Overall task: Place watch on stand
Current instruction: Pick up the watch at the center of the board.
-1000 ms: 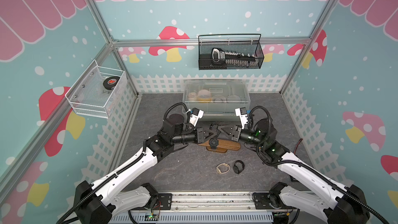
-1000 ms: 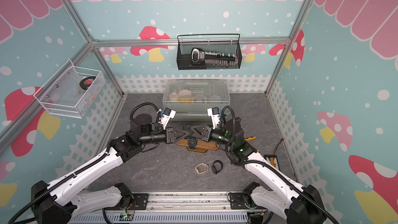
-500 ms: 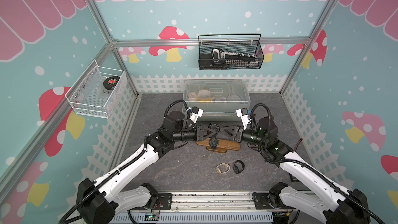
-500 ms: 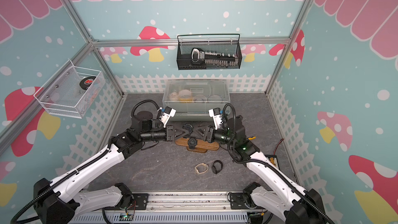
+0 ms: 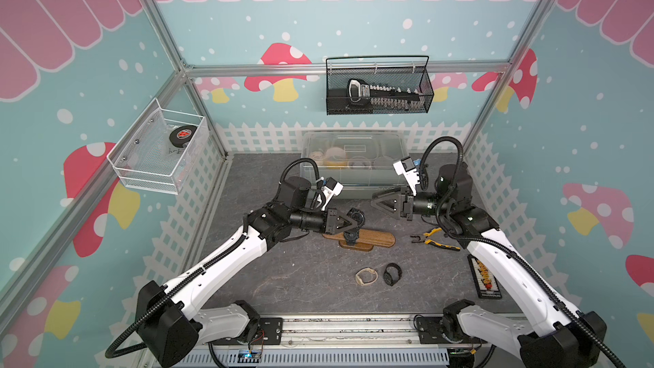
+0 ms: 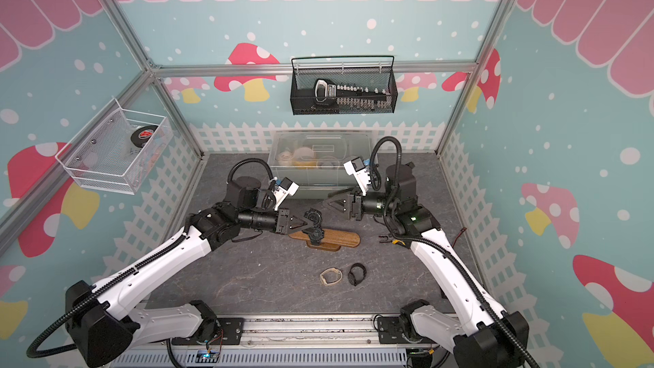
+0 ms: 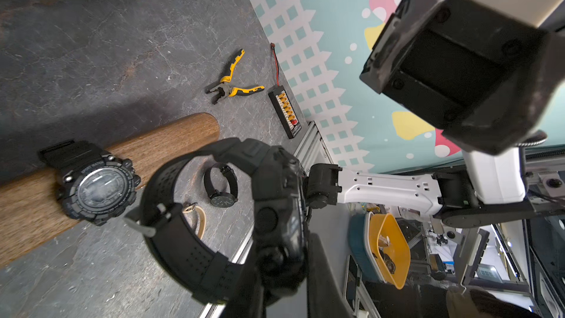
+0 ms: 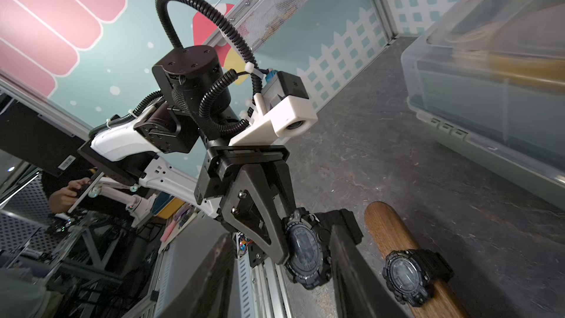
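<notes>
The left gripper (image 5: 351,221) was clamped on the case of a chunky black digital watch with a perforated rubber strap (image 7: 275,206), whose strap was buckled into a closed loop. The watch was held in the air near the middle of the dark grey table (image 5: 283,277), just above the long flat brown wooden stand with rounded ends (image 5: 380,238) and apparently clear of it. A second black digital watch (image 5: 350,238) was already wrapped round the bar, directly beneath the held one. The bar's long axis was laid roughly parallel to the table's front edge, with its bare end towards the right edge. The right gripper (image 5: 375,201) was seen with jaws apart and empty, nearer the back edge. The loop was judged to need threading over a rounded end by the left arm, the nearer one.
</notes>
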### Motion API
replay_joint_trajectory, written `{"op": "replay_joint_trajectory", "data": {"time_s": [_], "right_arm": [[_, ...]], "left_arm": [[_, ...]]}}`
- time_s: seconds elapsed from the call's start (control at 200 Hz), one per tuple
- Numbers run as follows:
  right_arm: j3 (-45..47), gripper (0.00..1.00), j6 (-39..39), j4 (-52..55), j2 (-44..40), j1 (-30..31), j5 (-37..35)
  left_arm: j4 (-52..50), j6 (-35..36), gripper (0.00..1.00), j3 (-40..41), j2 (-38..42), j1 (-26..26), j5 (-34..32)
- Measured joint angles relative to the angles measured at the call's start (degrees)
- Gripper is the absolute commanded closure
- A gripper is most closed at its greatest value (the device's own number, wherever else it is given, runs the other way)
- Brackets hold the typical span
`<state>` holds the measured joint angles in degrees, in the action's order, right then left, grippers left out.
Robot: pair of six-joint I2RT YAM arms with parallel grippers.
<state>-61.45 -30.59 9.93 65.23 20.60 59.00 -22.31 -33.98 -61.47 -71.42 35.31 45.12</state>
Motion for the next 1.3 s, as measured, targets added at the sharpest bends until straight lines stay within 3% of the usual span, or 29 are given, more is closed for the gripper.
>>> {"op": "replay_joint_trajectory", "data": {"time_s": [0.226,0.627,0.987,1.303], "right_arm": [[-1.01,0.54,4.46,5.14,1.29,0.0,2.12],[-1.01,0.58,5.55,5.81,3.26,0.2,0.44],[-2.08,0.57,7.15,5.92,7.26,5.35,-0.42],[-3.3,0.58,10.67,7.23,10.36,5.66,2.54]], "left_arm": [[-1.73,1.44,1.0,-0.96,-0.07,0.0,1.38],[-2.64,2.58,1.0,-2.08,-0.2,0.0,2.82],[-2.78,2.75,1.0,-2.47,-0.55,0.0,3.91],[-4.37,3.34,1.0,-2.67,-0.66,0.0,5.49]]}}
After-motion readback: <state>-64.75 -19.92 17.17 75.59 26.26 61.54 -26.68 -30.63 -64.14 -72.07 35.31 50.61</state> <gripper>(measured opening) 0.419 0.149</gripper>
